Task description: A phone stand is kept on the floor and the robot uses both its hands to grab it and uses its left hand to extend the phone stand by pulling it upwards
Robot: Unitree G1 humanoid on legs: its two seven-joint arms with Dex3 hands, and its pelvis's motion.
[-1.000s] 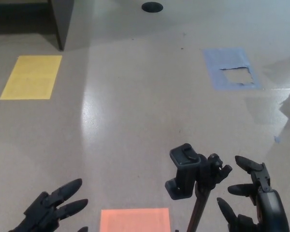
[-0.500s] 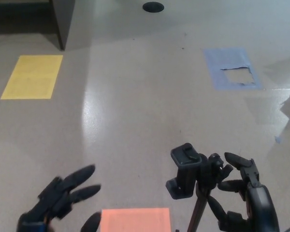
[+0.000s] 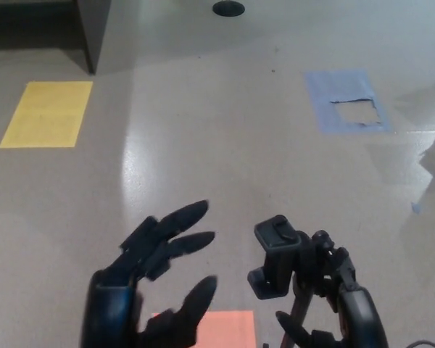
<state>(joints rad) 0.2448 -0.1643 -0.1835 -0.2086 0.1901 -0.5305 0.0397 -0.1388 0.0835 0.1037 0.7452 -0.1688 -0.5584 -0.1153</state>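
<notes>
The right hand's (image 3: 341, 304) fingers (image 3: 346, 270) curl around the phone stand's (image 3: 290, 268) pole just below its black clamp head. The left hand's (image 3: 148, 290) fingers (image 3: 185, 217) are spread apart, empty, beside the stand without touching it. The stand rises from the floor (image 3: 217, 145), near an orange rectangle (image 3: 228, 330).

Single head view, looking steeply down, floor (image 3: 225, 130) ahead, hands close, perhaps partly cropped
</notes>
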